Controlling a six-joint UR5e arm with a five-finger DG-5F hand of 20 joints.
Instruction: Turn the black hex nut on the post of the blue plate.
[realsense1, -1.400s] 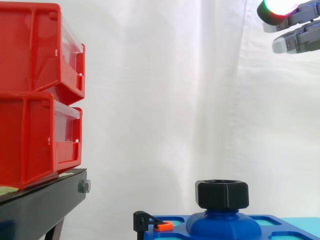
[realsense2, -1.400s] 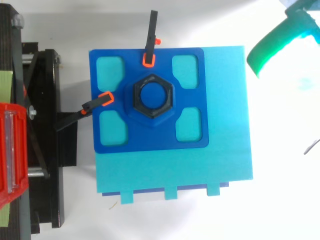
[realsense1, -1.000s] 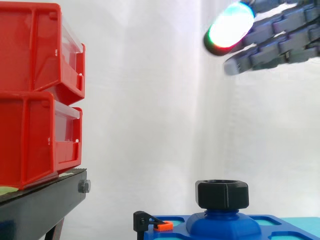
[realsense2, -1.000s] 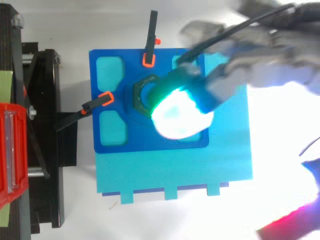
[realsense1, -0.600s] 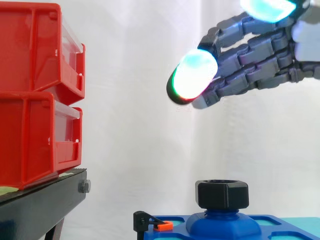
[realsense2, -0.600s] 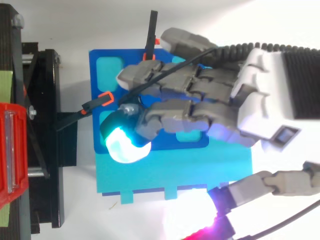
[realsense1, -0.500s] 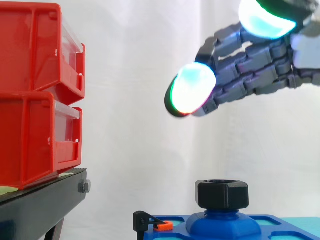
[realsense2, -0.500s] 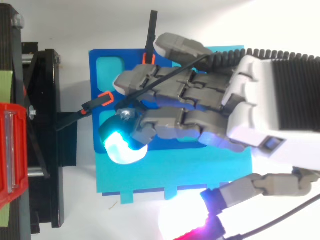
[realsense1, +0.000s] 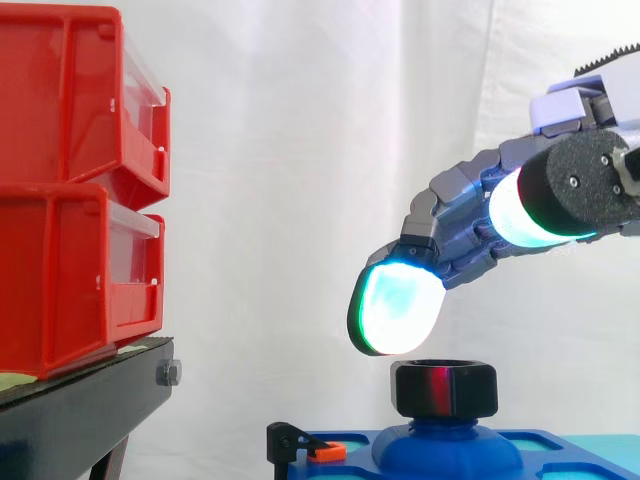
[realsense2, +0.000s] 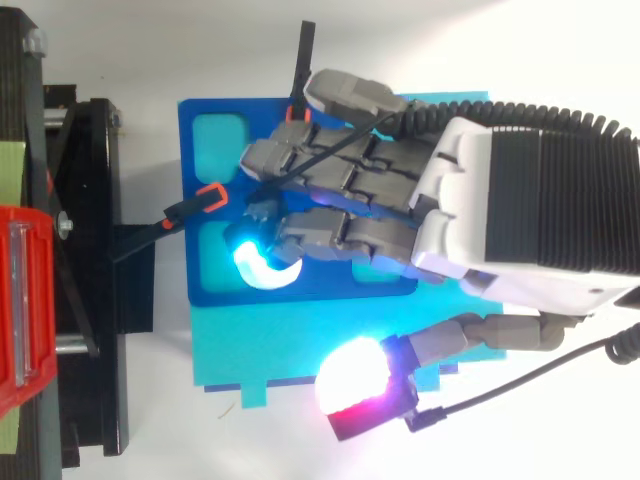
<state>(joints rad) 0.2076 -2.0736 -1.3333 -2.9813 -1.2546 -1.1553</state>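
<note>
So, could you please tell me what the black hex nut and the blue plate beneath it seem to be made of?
Black hex nut: probably plastic, matt to slightly satin; one face picks up a soft red glow, with no metallic glint.
Blue plate: probably plastic too, smooth and evenly coloured, with rounded cut-out corners and a soft sheen on its raised base.

No legible text, labels, numbers, signs on red bins, blue plate, black hex nut.
</note>
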